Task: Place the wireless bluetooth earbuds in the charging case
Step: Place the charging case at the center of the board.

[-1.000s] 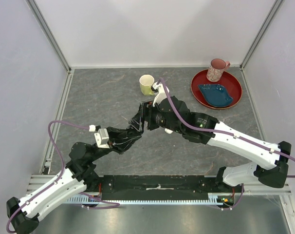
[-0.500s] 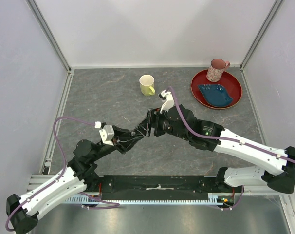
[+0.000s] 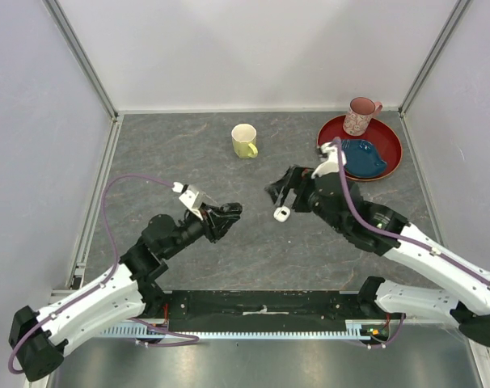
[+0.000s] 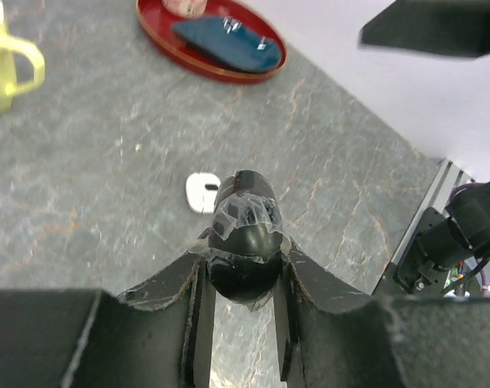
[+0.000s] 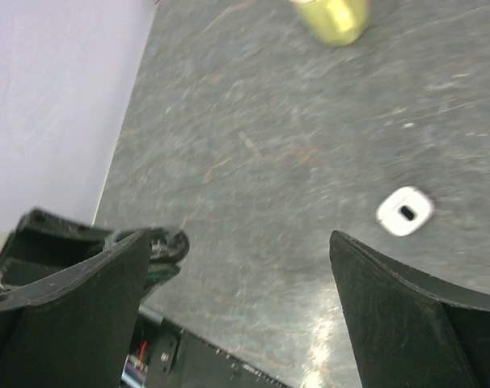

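My left gripper [image 3: 227,212] is shut on a black rounded charging case [image 4: 245,242], glossy and partly covered in clear film, held above the table. A small white rounded piece with a dark slot [image 3: 282,213] lies on the grey table between the two grippers. It also shows in the left wrist view [image 4: 202,192] just beyond the case, and in the right wrist view [image 5: 406,211]. I cannot tell whether it is a bud or a case. My right gripper [image 3: 284,190] is open and empty, raised well above that piece [image 5: 238,242]. No other earbuds are in view.
A yellow mug [image 3: 244,140] stands at the back centre. A red plate [image 3: 393,145] at the back right holds a blue dish [image 3: 362,158] and a pink mug [image 3: 360,115]. Walls and metal rails enclose the table.
The two grippers were together over the table's centre. The right gripper has pulled back to the right and opened; the white piece now lies on the table. The left gripper still holds the black case.
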Controlling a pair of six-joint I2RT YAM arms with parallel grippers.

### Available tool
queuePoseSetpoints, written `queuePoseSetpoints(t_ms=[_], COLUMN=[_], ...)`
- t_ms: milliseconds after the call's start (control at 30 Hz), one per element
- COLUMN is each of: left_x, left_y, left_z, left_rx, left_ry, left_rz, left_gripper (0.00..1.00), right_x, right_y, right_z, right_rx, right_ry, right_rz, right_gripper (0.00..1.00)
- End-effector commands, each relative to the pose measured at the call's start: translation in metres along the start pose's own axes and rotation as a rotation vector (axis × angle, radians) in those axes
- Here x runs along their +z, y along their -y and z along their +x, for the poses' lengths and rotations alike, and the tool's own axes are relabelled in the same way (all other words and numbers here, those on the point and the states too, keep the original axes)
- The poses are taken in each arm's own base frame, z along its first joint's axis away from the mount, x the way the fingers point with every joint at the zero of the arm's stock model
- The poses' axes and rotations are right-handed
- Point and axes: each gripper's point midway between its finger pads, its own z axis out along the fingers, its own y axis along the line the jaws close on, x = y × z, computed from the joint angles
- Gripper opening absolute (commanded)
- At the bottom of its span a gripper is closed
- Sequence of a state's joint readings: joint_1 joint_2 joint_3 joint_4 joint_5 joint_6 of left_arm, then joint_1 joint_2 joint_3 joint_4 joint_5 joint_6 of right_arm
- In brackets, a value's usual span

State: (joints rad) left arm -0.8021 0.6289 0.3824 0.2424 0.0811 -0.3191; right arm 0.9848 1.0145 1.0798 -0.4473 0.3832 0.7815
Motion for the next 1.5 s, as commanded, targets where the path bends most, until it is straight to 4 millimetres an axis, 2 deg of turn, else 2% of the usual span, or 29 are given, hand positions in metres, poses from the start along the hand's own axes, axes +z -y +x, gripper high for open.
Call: queuePoseSetpoints(t_ms=[0, 33, 100, 133, 200, 267, 533, 667, 767, 800, 933, 1100, 1200, 1300, 1400, 1467], left_x=[0.01, 0.015, 0.022, 0.027, 0.035, 0.043, 0.065, 0.076, 0.085, 0.086, 0.096, 0.1, 0.099, 0.096, 0.09, 0.087], left_y=[-0.018, -0.024, -0.02, -0.027, -0.022, -0.026, -0.036, -0.042, -0.046, -0.048, -0.052, -0.061, -0.067, -0.071, -0.075, -0.077], left_z=[0.032, 0.046, 0.057, 0.071, 0.072, 0.081, 0.089, 0.095, 0.108, 0.119, 0.13, 0.146, 0.153, 0.161, 0.163, 0.158], left_rx=[-0.182, -0.204, -0.248, -0.271, -0.303, -0.325, -0.368, -0.405, -0.458, -0.479, -0.516, -0.544, -0.545, -0.542, -0.527, -0.507], left_ry=[-0.089, -0.136, -0.181, -0.23, -0.25, -0.282, -0.308, -0.335, -0.398, -0.434, -0.471, -0.508, -0.524, -0.555, -0.567, -0.554], left_rz=[-0.101, -0.116, -0.073, -0.089, -0.043, -0.048, -0.022, -0.021, -0.024, -0.024, -0.03, -0.069, -0.107, -0.133, -0.169, -0.181], left_gripper=[0.02, 0.02, 0.02, 0.02, 0.02, 0.02, 0.02, 0.07, 0.1, 0.11, 0.16, 0.22, 0.31, 0.34, 0.47, 0.5], right_x=[0.003, 0.005, 0.007, 0.008, 0.01, 0.01, 0.005, 0.007, 0.012, 0.012, 0.015, 0.016, 0.016, 0.018, 0.019, 0.02], right_y=[0.04, 0.045, 0.047, 0.047, 0.05, 0.049, 0.054, 0.055, 0.055, 0.055, 0.053, 0.055, 0.055, 0.056, 0.055, 0.055], right_z=[0.004, 0.003, 0.016, 0.02, 0.028, 0.035, 0.041, 0.046, 0.049, 0.049, 0.051, 0.054, 0.055, 0.054, 0.054, 0.053], right_rx=[0.021, 0.034, 0.035, 0.037, 0.051, 0.056, 0.06, 0.059, 0.054, 0.052, 0.049, 0.045, 0.04, 0.041, 0.035, 0.033], right_ry=[-0.033, -0.037, -0.086, -0.1, -0.125, -0.147, -0.156, -0.172, -0.184, -0.186, -0.195, -0.201, -0.205, -0.2, -0.201, -0.201], right_rz=[0.08, 0.088, 0.076, 0.073, 0.076, 0.067, 0.063, 0.066, 0.066, 0.066, 0.061, 0.065, 0.066, 0.068, 0.067, 0.069], right_gripper=[0.98, 0.98, 0.98, 0.98, 0.98, 0.98, 0.98, 0.98, 0.98, 0.98, 0.98, 0.98, 0.98, 0.98, 0.98, 0.98])
